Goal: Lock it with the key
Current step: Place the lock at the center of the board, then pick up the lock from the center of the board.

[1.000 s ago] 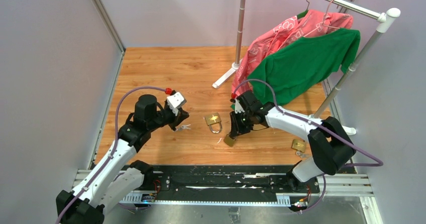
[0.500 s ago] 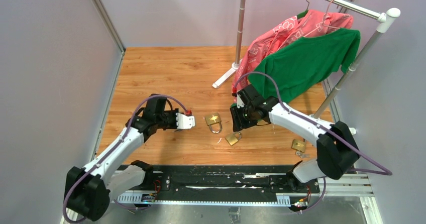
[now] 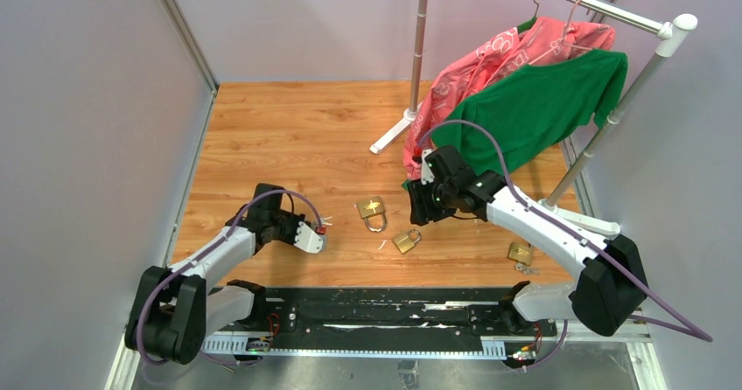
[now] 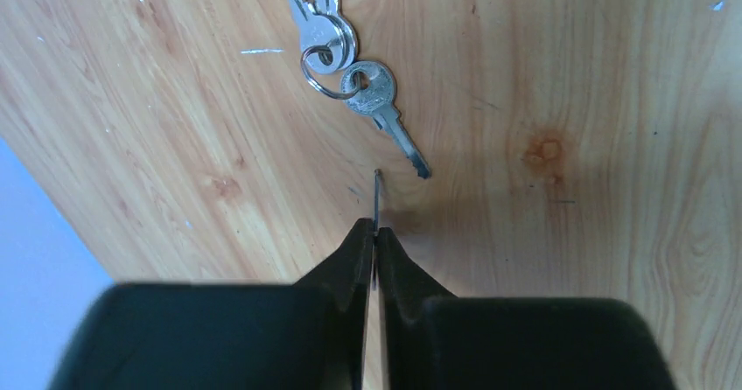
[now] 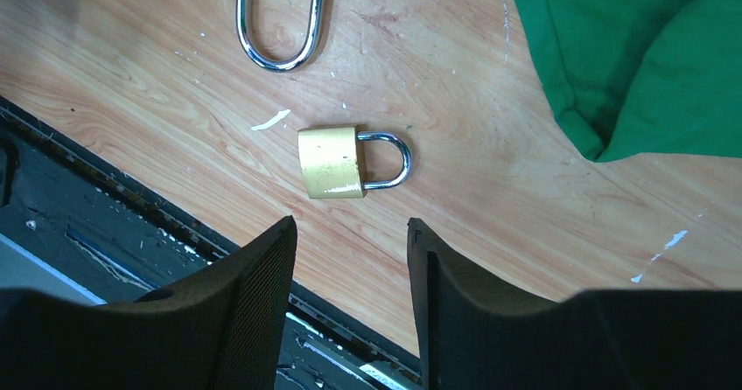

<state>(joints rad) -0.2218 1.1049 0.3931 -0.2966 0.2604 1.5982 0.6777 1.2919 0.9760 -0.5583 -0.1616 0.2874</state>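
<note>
Top external view: wooden table (image 3: 289, 128), walled left and right by grey panels. Clothes rack (image 3: 421, 49) stands on its far right part, carrying a green shirt (image 3: 534, 110) and a pink patterned garment (image 3: 490, 58) on hangers.

Left arm lies low over the near left of the table. Right arm reaches in from the near right toward the middle, below the shirt hem.

Left gripper (image 4: 376, 233): jaws pressed together, nothing seen between them except a thin dark line at the tips; cannot tell what that is. It hangs close over bare wood.

Right gripper (image 5: 350, 268): jaws apart, nothing between them, raised off the table.

Larger padlock (image 3: 372, 211): brass, flat on the table near the middle, between the two grippers, shackle toward the near edge.

Small padlock (image 5: 332, 161): brass, lying flat just beyond the right gripper's fingertips, apart from them, near and right of the larger one.

Third padlock (image 3: 520, 253): near right, well apart from the others.

Bunch of keys (image 4: 341, 49): three silver keys on one ring, flat on the wood just beyond the left gripper's tips, not touched.
</note>
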